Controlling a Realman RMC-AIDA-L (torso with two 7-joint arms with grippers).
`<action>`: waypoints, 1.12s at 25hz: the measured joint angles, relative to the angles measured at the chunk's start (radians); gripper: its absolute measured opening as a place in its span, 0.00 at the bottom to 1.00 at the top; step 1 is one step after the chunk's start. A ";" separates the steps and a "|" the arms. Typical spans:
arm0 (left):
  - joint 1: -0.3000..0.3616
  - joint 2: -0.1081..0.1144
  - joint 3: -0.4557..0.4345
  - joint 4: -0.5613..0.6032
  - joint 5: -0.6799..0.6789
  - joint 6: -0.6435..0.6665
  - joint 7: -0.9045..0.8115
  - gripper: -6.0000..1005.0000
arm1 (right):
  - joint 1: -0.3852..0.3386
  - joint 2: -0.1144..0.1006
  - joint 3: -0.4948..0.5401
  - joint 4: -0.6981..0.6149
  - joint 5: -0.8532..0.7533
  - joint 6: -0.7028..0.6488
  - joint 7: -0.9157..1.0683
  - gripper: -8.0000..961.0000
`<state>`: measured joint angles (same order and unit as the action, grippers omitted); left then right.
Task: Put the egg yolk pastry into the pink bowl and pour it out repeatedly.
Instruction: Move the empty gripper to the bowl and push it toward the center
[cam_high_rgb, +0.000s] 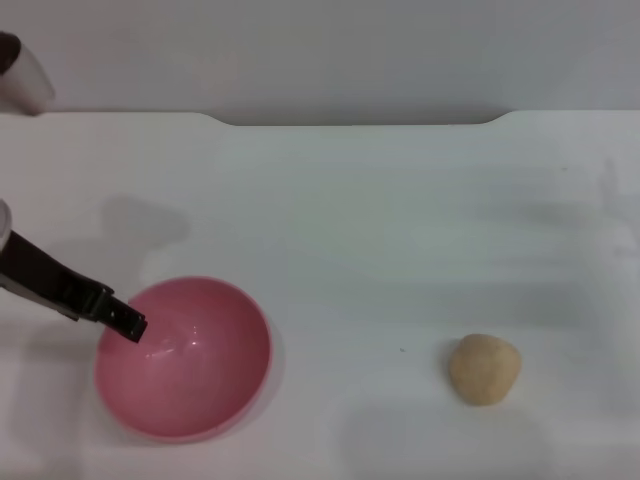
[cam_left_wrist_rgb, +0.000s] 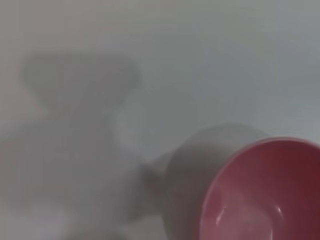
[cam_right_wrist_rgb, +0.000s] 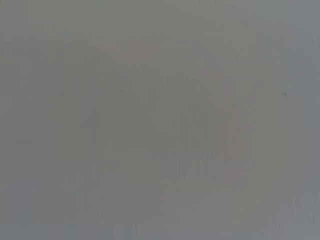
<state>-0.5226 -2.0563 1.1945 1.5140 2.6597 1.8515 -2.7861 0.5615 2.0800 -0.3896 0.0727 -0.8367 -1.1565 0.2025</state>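
Observation:
The pink bowl (cam_high_rgb: 185, 360) stands at the near left of the white table, empty, its opening facing up. It also shows in the left wrist view (cam_left_wrist_rgb: 265, 195). My left gripper (cam_high_rgb: 125, 320) reaches in from the left and is open above the bowl's left side; only its dark upper finger shows. The egg yolk pastry (cam_high_rgb: 484, 369), a pale tan lumpy ball, lies on the table at the near right, well apart from the bowl. My right gripper is out of view; the right wrist view shows only a plain grey surface.
The white table (cam_high_rgb: 380, 230) runs back to a far edge with a dark recess (cam_high_rgb: 360, 120). A pale object (cam_high_rgb: 22, 85) sits at the far left edge of the head view.

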 joint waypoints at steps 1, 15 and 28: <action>0.000 0.000 0.002 -0.017 0.000 -0.010 0.002 0.79 | 0.001 0.000 0.000 0.001 -0.001 0.000 0.000 0.53; -0.057 0.000 0.059 -0.265 0.031 -0.157 0.045 0.79 | 0.005 0.000 -0.002 0.007 -0.005 -0.002 0.000 0.53; -0.076 -0.002 0.083 -0.324 0.035 -0.186 0.040 0.54 | 0.005 0.000 -0.002 0.005 -0.005 -0.009 0.000 0.53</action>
<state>-0.5988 -2.0586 1.2779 1.1898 2.6942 1.6657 -2.7459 0.5670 2.0801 -0.3911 0.0781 -0.8412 -1.1650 0.2024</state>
